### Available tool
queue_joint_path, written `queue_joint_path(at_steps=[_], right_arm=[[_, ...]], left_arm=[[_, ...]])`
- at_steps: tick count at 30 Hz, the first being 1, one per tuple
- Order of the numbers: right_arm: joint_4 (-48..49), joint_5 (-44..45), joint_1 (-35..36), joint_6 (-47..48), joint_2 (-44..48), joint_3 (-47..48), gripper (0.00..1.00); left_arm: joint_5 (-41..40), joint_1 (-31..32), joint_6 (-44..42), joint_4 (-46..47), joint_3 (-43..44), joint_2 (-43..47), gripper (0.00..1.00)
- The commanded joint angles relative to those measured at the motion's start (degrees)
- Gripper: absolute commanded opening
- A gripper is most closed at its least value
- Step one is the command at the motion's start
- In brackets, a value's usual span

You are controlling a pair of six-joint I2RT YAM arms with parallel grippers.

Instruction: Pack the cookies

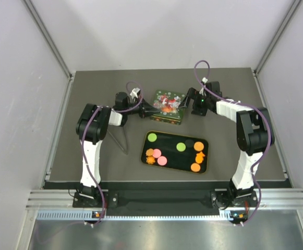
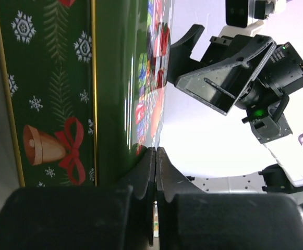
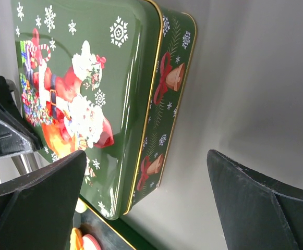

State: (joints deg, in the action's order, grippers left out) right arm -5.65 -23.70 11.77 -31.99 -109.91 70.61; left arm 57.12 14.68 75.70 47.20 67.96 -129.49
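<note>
Cookies (image 1: pixel 162 161) lie loose on black tray (image 1: pixel 174 136), near arms. Green tin (image 1: pixel 168 107) beyond, lid on. Left gripper (image 1: pixel 144 110) jaws together at tin's edge; right gripper (image 1: pixel 189 99) jaws apart beside it. Cookies unpacked, tin unopened.

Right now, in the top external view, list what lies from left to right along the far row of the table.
Left tool → Christmas tin → right tool.
</note>
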Motion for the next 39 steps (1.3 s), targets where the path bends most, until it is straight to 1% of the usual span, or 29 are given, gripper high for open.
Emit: queue_joint_path(at_steps=[1,9,10,13,14,16,17,18,19,20,21,22,23,24,25,26,27,28,30,31,32,35,37,39], right_arm=[[1.4,-0.6,0.3,1.1,0.0,1.9,0.99],[1.4,-0.6,0.2,1.1,0.5,2.1,0.99],[1.4,-0.6,0.2,1.1,0.7,2.3,0.99],[1.3,-0.6,0.1,0.9,1.1,3.3,1.0],[1.3,-0.4,0.0,0.9,1.8,3.7,1.0],[1.2,0.5,-0.3,0.9,2.8,5.0,1.0],[0.7,0.9,-0.3,0.9,3.8,5.6,1.0],[0.3,1.4,-0.7,1.3,4.5,6.8,1.0],[-0.2,2.8,-0.8,1.7,5.5,7.2,1.0],[-0.2,3.8,-0.8,2.0,8.1,7.1,1.0],[-0.3,5.1,-1.0,2.7,9.8,6.8,1.0],[-0.2,7.6,-0.9,3.2,11.5,6.4,1.0],[-0.1,8.7,-0.9,3.6,15.0,5.3,1.0],[-0.1,9.6,-0.9,4.4,16.8,4.7,1.0],[0.0,9.9,-0.9,4.7,18.7,3.9,1.0],[0.4,10.3,-0.9,5.2,22.6,2.2,1.0],[1.0,10.7,-0.9,5.4,24.6,0.9,1.0],[1.6,11.7,-1.0,5.5,29.2,-0.5,1.0],[2.7,14.2,-0.9,6.4,33.8,-4.9,1.0],[3.2,15.4,-0.9,6.2,38.1,-6.4,1.0],[3.5,16.2,-1.0,5.9,40.1,-9.1,1.0],[3.9,19.5,-0.9,4.8,46.2,-13.0,1.0],[3.7,20.2,-0.9,5.4,48.7,-14.4,1.0],[2.9,21.0,-0.9,6.2,49.3,-15.2,1.0]], left_arm=[[-2.1,0.3,0.2,2.6,-2.0,-1.3,0.0],[-3.0,0.4,-7.6,-8.5,1.1,4.3,0.0],[-3.2,0.4,-9.8,-11.9,1.9,5.1,0.0],[-4.0,0.4,-13.6,-18.8,6.4,7.9,0.0],[-4.1,0.4,-14.3,-20.4,9.3,9.1,0.0],[-4.9,0.5,-16.3,-23.5,12.0,10.3,0.01],[-5.3,0.5,-17.0,-25.9,14.0,12.1,0.08],[-6.9,0.5,-17.9,-28.1,15.0,13.3,0.12],[-8.2,0.6,-21.5,-30.9,15.8,14.5,0.15],[-10.2,0.7,-24.0,-38.3,17.1,17.8,0.22],[-12.7,0.9,-27.0,-43.2,17.8,19.7,0.27],[-20.0,1.5,-33.0,-47.6,18.6,21.5,0.32],[-23.8,1.8,-35.4,-57.3,19.2,25.1,0.34],[-26.9,2.1,-37.3,-59.5,18.5,27.2,0.46],[-32.2,2.5,-39.3,-61.0,17.2,29.4,0.5],[-34.3,2.5,-39.7,-61.6,14.0,33.6,0.53],[-36.4,2.5,-39.9,-62.7,12.3,35.7,0.55],[-39.7,2.5,-40.4,-63.5,9.6,39.5,0.56],[-41.9,2.5,-41.3,-64.9,6.7,43.2,0.57],[-43.5,2.5,-41.9,-65.1,5.3,46.3,0.57],[-43.8,2.5,-42.3,-65.2,2.6,47.8,0.57],[-44.9,2.5,-44.3,-67.1,-0.6,52.0,0.57],[-45.1,2.5,-45.5,-67.3,-2.7,54.6,0.57],[-45.0,2.5,-46.2,-67.1,-3.6,55.9,0.58]])
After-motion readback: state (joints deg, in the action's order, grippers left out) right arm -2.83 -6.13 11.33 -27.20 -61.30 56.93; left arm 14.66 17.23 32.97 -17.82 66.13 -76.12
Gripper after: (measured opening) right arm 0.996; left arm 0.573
